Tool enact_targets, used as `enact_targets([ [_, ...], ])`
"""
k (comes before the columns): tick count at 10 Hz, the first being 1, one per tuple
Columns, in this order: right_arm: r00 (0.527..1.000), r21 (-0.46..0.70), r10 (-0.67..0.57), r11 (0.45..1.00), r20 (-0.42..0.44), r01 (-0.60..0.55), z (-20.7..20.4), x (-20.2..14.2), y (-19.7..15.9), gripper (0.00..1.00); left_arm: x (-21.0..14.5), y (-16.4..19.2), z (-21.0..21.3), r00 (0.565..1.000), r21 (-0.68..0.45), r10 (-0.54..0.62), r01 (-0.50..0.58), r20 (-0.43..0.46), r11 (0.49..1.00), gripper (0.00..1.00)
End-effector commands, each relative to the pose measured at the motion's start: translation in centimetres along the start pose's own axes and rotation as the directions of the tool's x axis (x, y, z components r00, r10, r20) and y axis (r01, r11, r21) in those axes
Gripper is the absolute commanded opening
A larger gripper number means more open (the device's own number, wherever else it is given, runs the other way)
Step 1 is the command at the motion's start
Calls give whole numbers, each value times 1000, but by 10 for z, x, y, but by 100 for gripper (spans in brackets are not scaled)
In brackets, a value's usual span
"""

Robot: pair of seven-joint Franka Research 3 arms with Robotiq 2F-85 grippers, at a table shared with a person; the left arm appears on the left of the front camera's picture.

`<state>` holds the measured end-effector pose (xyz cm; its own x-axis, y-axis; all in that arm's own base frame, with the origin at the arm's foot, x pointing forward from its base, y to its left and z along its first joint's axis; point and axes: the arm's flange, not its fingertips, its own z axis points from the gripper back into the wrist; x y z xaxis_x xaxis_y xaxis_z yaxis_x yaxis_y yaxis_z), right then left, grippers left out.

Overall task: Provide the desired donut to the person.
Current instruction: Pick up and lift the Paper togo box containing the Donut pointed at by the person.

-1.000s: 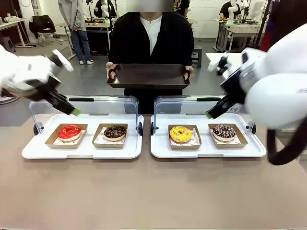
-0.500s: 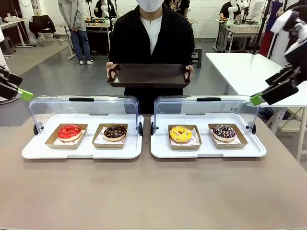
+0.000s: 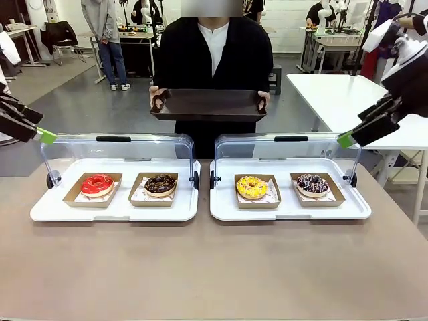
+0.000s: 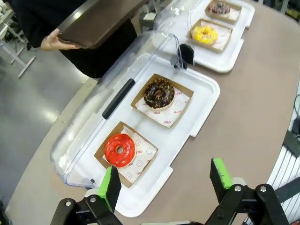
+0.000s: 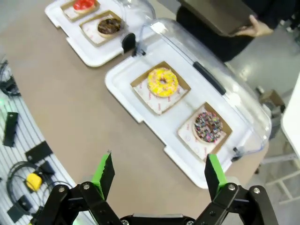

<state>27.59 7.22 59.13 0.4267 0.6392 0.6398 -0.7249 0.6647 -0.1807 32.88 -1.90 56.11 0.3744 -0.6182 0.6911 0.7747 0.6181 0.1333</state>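
The person (image 3: pixel 212 50) in a black top stands across the table holding a dark tray (image 3: pixel 208 105) in both hands. Two white trays (image 3: pixel 40 212) (image 3: pixel 224 212) lie on the table with their clear lids (image 3: pixel 120 150) (image 3: pixel 287 150) swung back. The left one carries a red donut (image 3: pixel 97 184) (image 4: pixel 119 150) and a chocolate donut (image 3: pixel 160 184) (image 4: pixel 159 93). On the right one sit a yellow donut (image 3: pixel 251 186) (image 5: pixel 162 81) and a dark sprinkled donut (image 3: pixel 312 182) (image 5: pixel 208 126). My left gripper (image 4: pixel 164 180) is open, high at the far left. My right gripper (image 5: pixel 157 171) is open, high at the far right.
A white table (image 3: pixel 334 100) stands behind on the right. A bystander in grey and jeans (image 3: pixel 105 33) is far back on the left. Cables and small devices (image 5: pixel 26 173) lie at the table's near edge in the right wrist view. Bare brown tabletop (image 3: pixel 214 267) lies in front of the trays.
Both arms pulled up and outward from the lids a second ago to the picture's edges; in the last half second they shifted only slightly. The person and donuts have not moved.
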Motion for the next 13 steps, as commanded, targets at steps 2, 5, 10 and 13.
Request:
enact_targets([
  [2, 958, 373, -129, 928, 257, 25, 26, 11, -65, 100, 32, 78, 10, 986, -294, 114, -75, 118, 953, 100],
  [5, 860, 564, -213, 820, 465, -102, 39, 0, -111, 100, 39, 127, 18, 955, -523, 208, -69, 211, 849, 100],
  [10, 779, 545, -224, 820, 586, -174, 38, -37, -149, 100, -20, 160, 39, 868, -646, 213, 150, 449, 748, 100],
  [13, 788, 492, -160, 847, 595, -200, 33, -49, -153, 100, -35, 160, 40, 850, -598, 150, 219, 505, 771, 100],
])
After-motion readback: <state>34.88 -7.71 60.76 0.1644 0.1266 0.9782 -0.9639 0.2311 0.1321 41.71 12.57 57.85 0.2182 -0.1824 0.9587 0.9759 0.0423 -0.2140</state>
